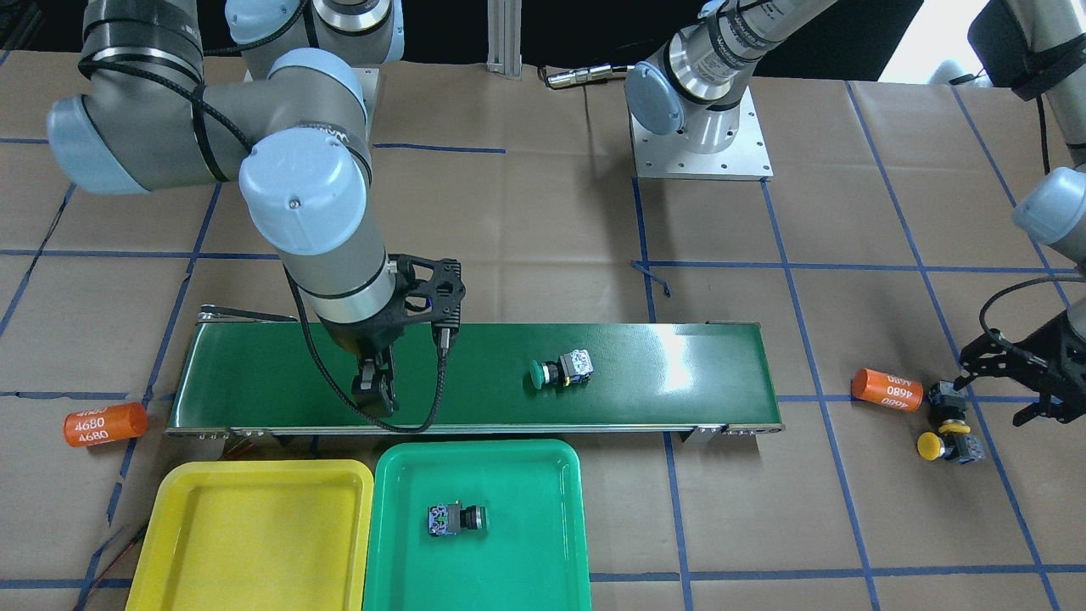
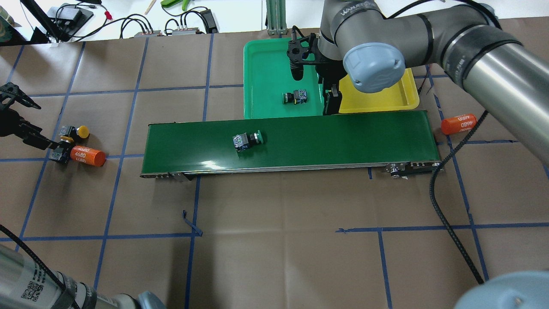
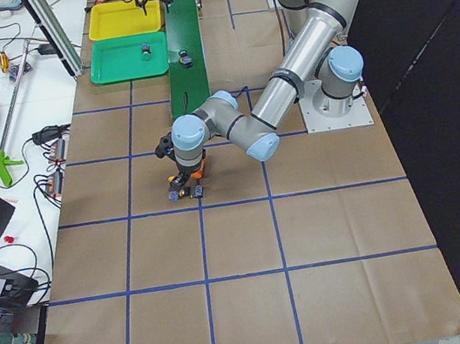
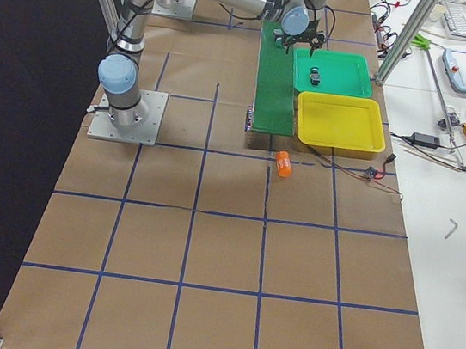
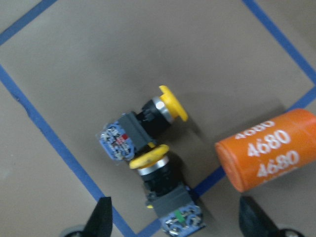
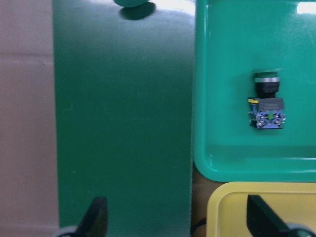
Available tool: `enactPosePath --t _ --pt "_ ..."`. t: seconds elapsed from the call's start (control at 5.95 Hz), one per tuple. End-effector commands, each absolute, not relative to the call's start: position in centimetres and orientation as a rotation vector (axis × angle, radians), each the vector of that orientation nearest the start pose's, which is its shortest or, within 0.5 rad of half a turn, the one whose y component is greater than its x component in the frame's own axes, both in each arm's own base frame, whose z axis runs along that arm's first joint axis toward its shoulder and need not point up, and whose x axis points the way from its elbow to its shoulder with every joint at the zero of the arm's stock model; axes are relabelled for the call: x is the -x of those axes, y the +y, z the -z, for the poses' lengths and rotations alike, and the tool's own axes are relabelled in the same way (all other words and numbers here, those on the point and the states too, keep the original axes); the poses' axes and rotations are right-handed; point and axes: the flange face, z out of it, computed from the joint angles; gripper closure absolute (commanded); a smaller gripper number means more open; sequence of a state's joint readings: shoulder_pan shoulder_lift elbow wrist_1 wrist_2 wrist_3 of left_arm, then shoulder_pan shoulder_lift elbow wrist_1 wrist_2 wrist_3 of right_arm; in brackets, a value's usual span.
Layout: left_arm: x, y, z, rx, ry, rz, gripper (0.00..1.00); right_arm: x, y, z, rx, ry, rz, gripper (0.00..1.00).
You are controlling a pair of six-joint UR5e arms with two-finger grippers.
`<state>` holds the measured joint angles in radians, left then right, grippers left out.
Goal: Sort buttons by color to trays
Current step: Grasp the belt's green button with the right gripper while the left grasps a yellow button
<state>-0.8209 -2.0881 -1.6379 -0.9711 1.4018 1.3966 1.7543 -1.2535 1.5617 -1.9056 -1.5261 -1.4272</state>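
Two yellow buttons (image 5: 153, 126) lie touching each other on the paper beside an orange 4680 cylinder (image 5: 264, 150). My left gripper (image 5: 175, 219) is open and empty just above them; it also shows in the overhead view (image 2: 32, 122). One green button (image 2: 246, 140) lies on its side on the conveyor belt (image 2: 343, 137). Another green button (image 6: 267, 101) lies in the green tray (image 6: 296, 44). The yellow tray (image 1: 254, 535) holds nothing. My right gripper (image 6: 180, 217) is open and empty, over the belt's tray-side edge, where the two trays meet (image 1: 377, 390).
A second orange 4680 cylinder (image 2: 459, 123) lies on the paper past the belt's right end. The right arm's black cable (image 2: 450, 214) trails over the table. Both trays stand side by side against the belt's far edge.
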Motion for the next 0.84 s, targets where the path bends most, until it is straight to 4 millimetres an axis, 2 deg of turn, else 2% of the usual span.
enactPosePath --t 0.0,0.17,0.34,0.5,0.67 --pt "-33.3 -57.4 -19.4 -1.002 3.072 0.22 0.12 -23.9 -54.3 -34.9 2.234 2.168 0.097 0.0" --pt "-32.7 -57.6 -19.5 -0.998 3.081 0.214 0.13 -24.0 -54.3 -34.8 2.229 2.172 0.104 0.0" --pt "-31.8 -57.1 -18.6 -0.955 3.131 0.183 0.13 -24.4 -54.5 -34.0 2.203 2.19 0.097 0.0" --pt "-31.6 -56.5 -17.5 -0.957 3.149 0.176 0.16 -25.0 -55.7 -31.9 2.175 2.228 0.121 0.0" --pt "-31.5 -56.5 -17.2 -0.958 3.155 0.174 0.33 -26.6 -55.9 -29.9 2.164 2.231 0.112 0.0"
